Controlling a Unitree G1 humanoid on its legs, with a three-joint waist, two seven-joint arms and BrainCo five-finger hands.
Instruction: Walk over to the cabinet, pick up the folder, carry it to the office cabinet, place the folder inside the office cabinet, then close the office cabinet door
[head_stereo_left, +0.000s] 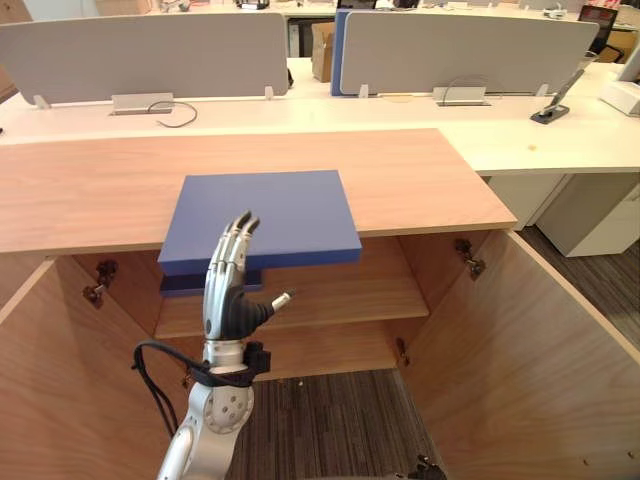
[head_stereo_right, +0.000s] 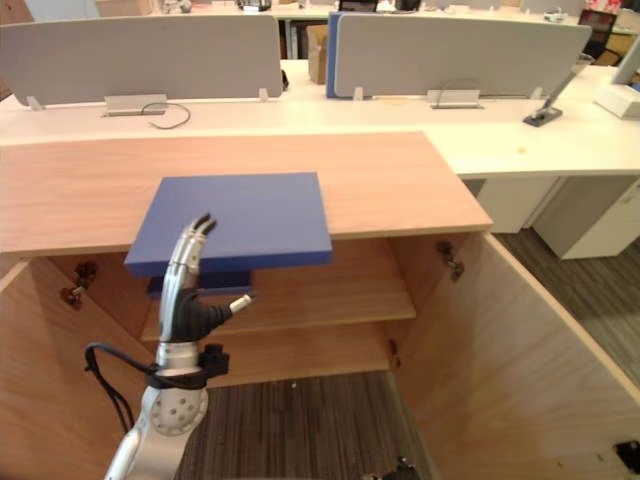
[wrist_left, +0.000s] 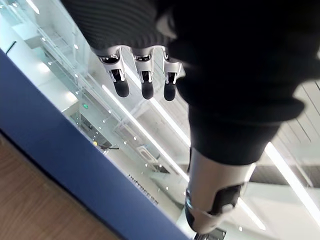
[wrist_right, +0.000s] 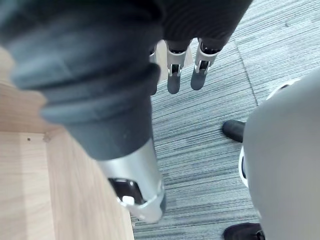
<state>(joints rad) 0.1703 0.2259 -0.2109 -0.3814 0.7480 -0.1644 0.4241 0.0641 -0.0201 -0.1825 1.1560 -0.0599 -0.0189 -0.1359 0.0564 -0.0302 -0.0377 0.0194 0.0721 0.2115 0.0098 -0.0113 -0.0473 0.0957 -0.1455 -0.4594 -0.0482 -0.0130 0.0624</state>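
From the left eye view: risk of tipping the folder (head_stereo_left: 262, 218) off the near edge of the cabinet (head_stereo_left: 430, 185), given the generous overhang there, lying flat and unheld. Likely cause: a nudge from below by the left hand (head_stereo_left: 228, 305), upright just at that overhanging edge, fingers straight, thumb stuck out to the right, gripping nothing. Also a chance of a weak one-handed pinch letting the folder slide or splay open. Below, both doors swung wide, left door (head_stereo_left: 50, 370) and right door (head_stereo_left: 540, 340), with a bare shelf (head_stereo_left: 340, 300) inside and a darker blue strip right under the folder; hard to tell whether a second item or mere shadow. From the right eye view: same layout, nothing to be seen in the compartment right of the hand. From the left wrist view: fingertips (wrist_left: 146, 90) straight and apart from the folder's blue edge, so no contact to be claimed. From the right wrist view: right hand (wrist_right: 172, 75) hanging low beside a wooden panel (wrist_right: 30, 190) over carpet (wrist_right: 210, 150), fingers loose and empty; could brush that panel on swinging up.
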